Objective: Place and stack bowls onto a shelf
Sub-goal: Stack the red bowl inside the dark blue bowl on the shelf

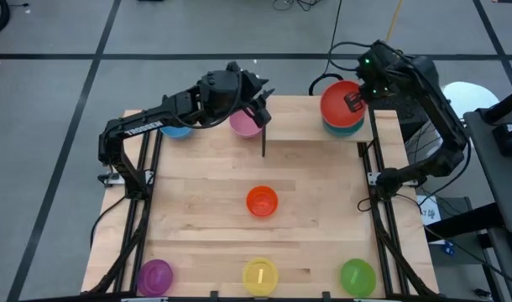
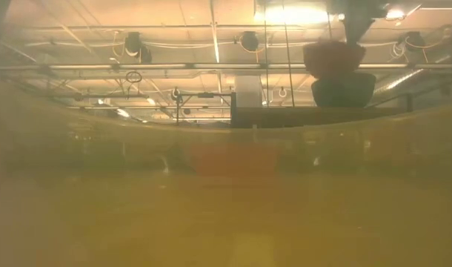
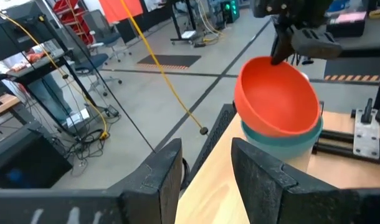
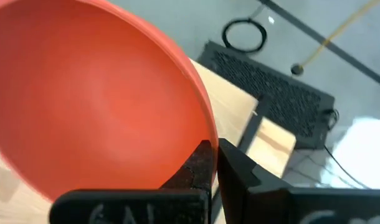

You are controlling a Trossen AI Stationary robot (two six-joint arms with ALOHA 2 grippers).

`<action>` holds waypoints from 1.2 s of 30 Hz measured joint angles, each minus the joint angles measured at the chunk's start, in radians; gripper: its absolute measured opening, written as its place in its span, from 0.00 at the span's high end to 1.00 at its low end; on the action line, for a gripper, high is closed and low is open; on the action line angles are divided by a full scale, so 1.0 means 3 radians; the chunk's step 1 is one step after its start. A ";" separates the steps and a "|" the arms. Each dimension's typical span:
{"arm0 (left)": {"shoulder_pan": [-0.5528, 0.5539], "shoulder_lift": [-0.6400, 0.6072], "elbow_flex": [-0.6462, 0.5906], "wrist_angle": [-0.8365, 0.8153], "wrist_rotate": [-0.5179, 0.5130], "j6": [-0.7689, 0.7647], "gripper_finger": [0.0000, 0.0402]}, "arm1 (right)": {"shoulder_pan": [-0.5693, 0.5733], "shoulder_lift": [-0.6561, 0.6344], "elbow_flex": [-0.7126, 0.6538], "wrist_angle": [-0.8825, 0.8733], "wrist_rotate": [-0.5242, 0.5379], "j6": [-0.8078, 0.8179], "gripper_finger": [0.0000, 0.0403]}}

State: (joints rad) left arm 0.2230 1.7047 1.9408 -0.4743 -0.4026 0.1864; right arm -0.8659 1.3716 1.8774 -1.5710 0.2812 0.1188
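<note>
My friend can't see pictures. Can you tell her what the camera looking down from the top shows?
The right hand holds a red bowl just above a teal bowl at the table's far right corner. The left hand hovers by a pink bowl. Orange, purple, yellow and green bowls sit nearer.

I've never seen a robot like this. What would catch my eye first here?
Probably the red bowl, pinched by its rim in the right gripper and held tilted just over a teal bowl at the table's far right corner. Next, the left gripper, open and empty beside the pink bowl at the far edge, and the orange bowl alone mid-table.
</note>
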 joint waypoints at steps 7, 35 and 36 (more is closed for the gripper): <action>0.0000 0.0001 0.0000 -0.0036 0.0000 0.0000 0.64 | -0.0177 0.0000 -0.0430 -0.0005 0.0002 -0.0068 1.00; 0.0000 0.0001 0.0000 -0.0020 0.0000 0.0000 0.64 | -0.0177 -0.0100 -0.0762 0.0717 0.0242 -0.0900 0.66; 0.0000 0.0001 0.0000 -0.0016 0.0000 0.0000 0.64 | -0.0168 -0.0119 -0.0762 0.0716 0.0189 -0.0899 0.66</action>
State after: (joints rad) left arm 0.2230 1.7050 1.9408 -0.4792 -0.4026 0.1864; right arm -0.9161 1.3358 1.6489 -1.3563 0.3379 -0.1510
